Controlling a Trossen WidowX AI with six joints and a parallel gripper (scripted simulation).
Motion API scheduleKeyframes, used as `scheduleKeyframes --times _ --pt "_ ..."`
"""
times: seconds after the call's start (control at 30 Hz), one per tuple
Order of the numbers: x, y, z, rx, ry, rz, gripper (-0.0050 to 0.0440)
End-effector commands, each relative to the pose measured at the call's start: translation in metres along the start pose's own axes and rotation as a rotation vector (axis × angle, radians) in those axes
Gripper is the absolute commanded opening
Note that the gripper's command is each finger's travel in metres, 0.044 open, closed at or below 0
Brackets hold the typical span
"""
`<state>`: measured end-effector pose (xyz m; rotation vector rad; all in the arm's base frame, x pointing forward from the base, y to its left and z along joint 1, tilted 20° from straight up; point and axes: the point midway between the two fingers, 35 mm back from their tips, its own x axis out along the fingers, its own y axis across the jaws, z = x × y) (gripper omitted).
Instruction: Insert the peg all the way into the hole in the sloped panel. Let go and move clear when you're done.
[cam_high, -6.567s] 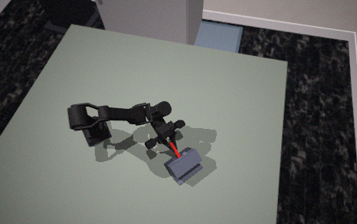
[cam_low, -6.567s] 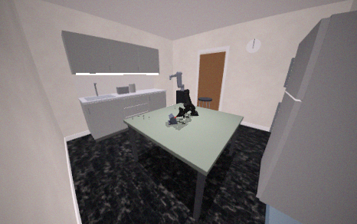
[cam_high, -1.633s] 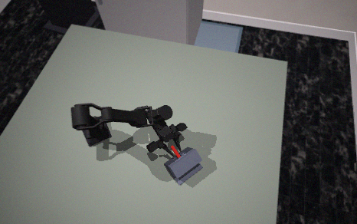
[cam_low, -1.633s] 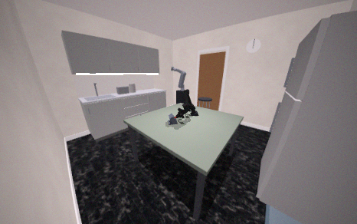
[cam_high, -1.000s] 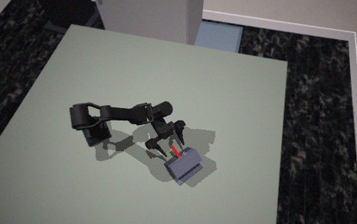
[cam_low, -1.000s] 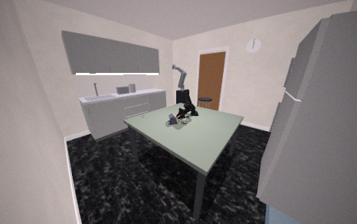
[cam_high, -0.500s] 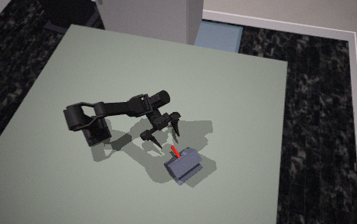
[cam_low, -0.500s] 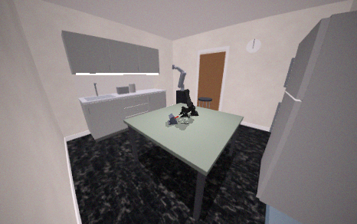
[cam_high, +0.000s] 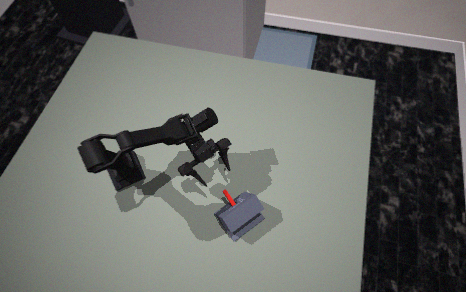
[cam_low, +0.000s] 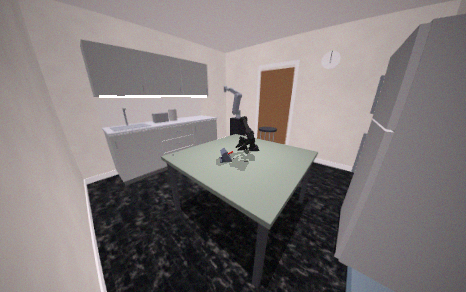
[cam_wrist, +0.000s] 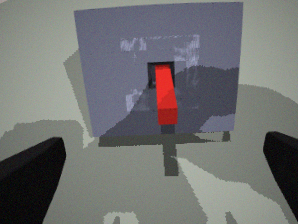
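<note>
A red peg (cam_high: 228, 197) sticks out of the hole in the sloped panel of a grey-blue block (cam_high: 240, 215) on the green table. In the wrist view the peg (cam_wrist: 165, 94) sits in the dark square hole of the panel (cam_wrist: 160, 70), with part of its length still showing. My gripper (cam_high: 215, 169) is open and empty. It hangs above the table, up and to the left of the block, apart from the peg. In the wrist view its two black fingers show at the lower left (cam_wrist: 29, 176) and lower right (cam_wrist: 282, 163) edges. The exterior view shows block and peg small (cam_low: 226, 155).
The arm's base (cam_high: 107, 160) stands on the table left of the block. A grey cabinet (cam_high: 200, 22) stands past the table's far edge. The table's right edge (cam_high: 367, 190) lies well beyond the block.
</note>
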<state>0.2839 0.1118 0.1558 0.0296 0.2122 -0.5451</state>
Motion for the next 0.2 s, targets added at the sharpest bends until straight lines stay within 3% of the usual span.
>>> scheduleKeyframes --times 0.0,0.17 --pt "-0.0049 0.0033 0.0091 0.028 -0.004 0.002 0.0440" --pt "-0.0075 0.0034 0.0090 0.020 -0.003 0.001 0.0440"
